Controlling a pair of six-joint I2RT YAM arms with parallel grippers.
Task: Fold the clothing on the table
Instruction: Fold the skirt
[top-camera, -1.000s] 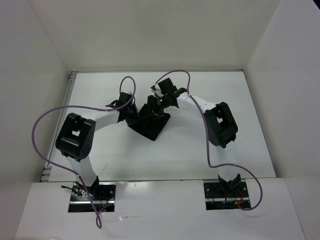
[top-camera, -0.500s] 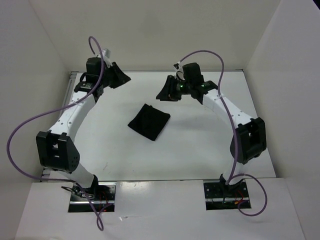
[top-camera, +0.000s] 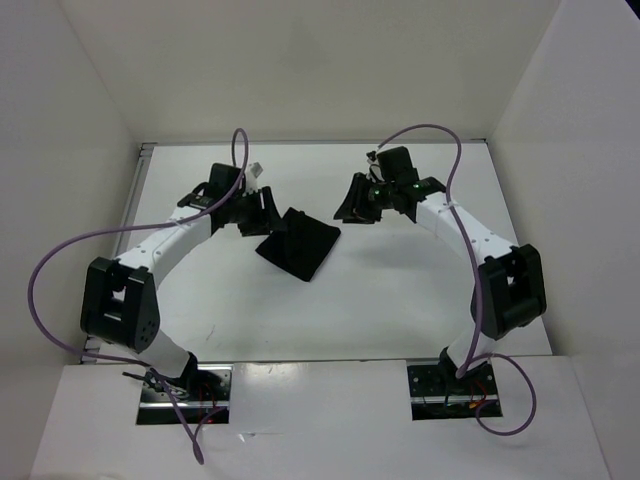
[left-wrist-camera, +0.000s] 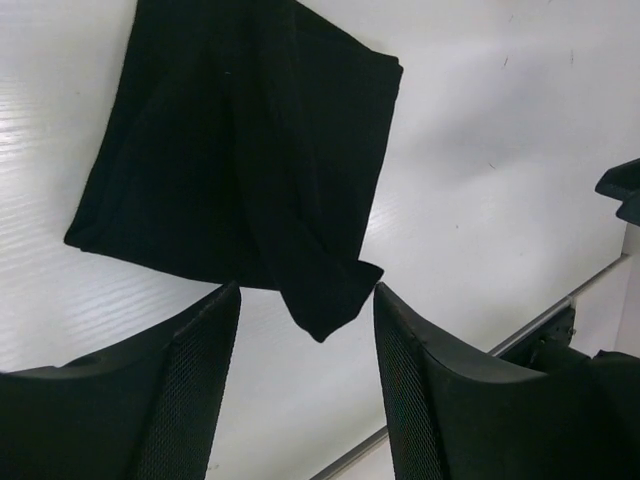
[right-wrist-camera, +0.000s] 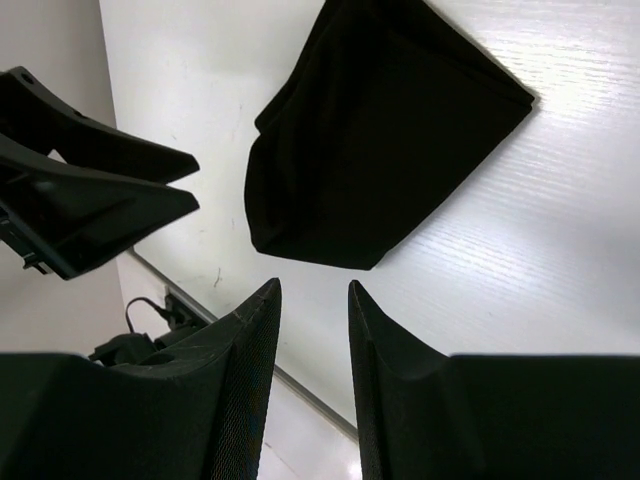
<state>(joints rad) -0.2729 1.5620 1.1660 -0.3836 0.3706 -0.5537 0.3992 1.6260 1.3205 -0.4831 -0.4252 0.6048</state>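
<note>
Now, the clothing (top-camera: 300, 245) lies mid-bench as a compact, roughly four-sided packet, angled like a diamond between the two arms. The left tool (top-camera: 268, 212) hangs right at its left edge, jaws well apart and holding nothing. Its wrist view shows a stray flap of cloth poking out just below the gap. The right tool (top-camera: 348, 205) hovers near the far-right side, off the cloth, jaws parted only narrowly and also empty.

The fold looks nearly done, with the tidy-up step in hand. That loose flap probably needs tucking. The next move calls for the left tool to drop low, pinch the flap alone and lay it over the packet without dragging the layers beneath.

The fabric is matte black and soft, with one long crease down its middle and rounded folded edges. The bench (top-camera: 400, 290) is smooth, white and faintly scuffed.
</note>
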